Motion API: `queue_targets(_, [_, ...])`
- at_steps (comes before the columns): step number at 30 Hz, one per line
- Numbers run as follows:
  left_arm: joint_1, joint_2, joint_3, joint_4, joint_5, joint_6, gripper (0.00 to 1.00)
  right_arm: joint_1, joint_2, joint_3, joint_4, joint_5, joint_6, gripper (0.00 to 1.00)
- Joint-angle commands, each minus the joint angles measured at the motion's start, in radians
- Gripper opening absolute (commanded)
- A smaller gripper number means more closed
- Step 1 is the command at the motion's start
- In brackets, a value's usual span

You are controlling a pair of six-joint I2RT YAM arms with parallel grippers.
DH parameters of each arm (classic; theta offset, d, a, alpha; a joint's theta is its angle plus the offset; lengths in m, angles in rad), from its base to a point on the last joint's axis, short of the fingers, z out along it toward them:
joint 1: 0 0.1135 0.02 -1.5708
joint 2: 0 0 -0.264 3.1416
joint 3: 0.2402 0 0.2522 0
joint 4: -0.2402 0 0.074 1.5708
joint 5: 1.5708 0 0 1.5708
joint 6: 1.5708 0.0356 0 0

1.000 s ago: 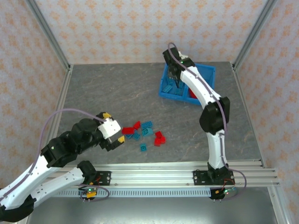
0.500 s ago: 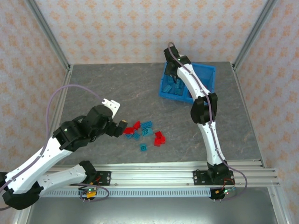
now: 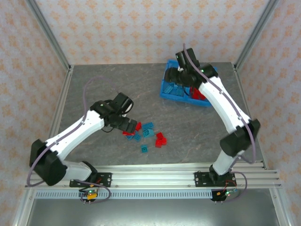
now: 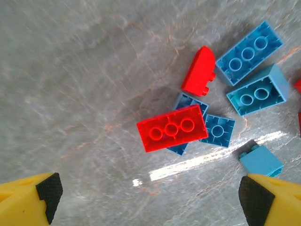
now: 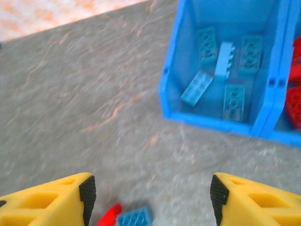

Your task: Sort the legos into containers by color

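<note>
Now the left gripper (image 4: 150,194) is hovering, jaws wide and empty, over the loose bricks (image 4: 257,94) on the table (image 4: 70,94), seemingly lining up on a red brick (image 4: 171,128); next it needs lowering and closing. The right gripper (image 5: 149,193) is hanging open near the bin (image 5: 209,120), blue bricks (image 5: 233,101) inside.

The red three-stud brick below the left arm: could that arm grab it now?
Probably yes: the left gripper hangs open above the red brick, nothing covering it, though blue bricks crowd one side.
</note>
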Motion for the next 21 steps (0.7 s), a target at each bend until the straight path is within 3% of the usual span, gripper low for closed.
queue_targets(1, [0.029, 0.056, -0.006, 0.025, 0.106, -0.042, 1.00, 0.016, -0.097, -0.188, -0.035, -0.033, 0.038, 0.69])
queue_targets(9, [0.123, 0.174, -0.077, 0.183, 0.305, -0.055, 1.00, 0.039, -0.347, -0.524, 0.004, -0.198, 0.152, 0.75])
queue_targets(18, [0.154, 0.243, -0.114, 0.219, 0.324, -0.039, 1.00, 0.039, -0.358, -0.501, -0.018, -0.164, 0.176, 0.75])
queue_targets(21, [0.155, 0.268, -0.117, 0.220, 0.328, -0.029, 0.94, 0.039, -0.334, -0.478, -0.016, -0.169, 0.173, 0.75])
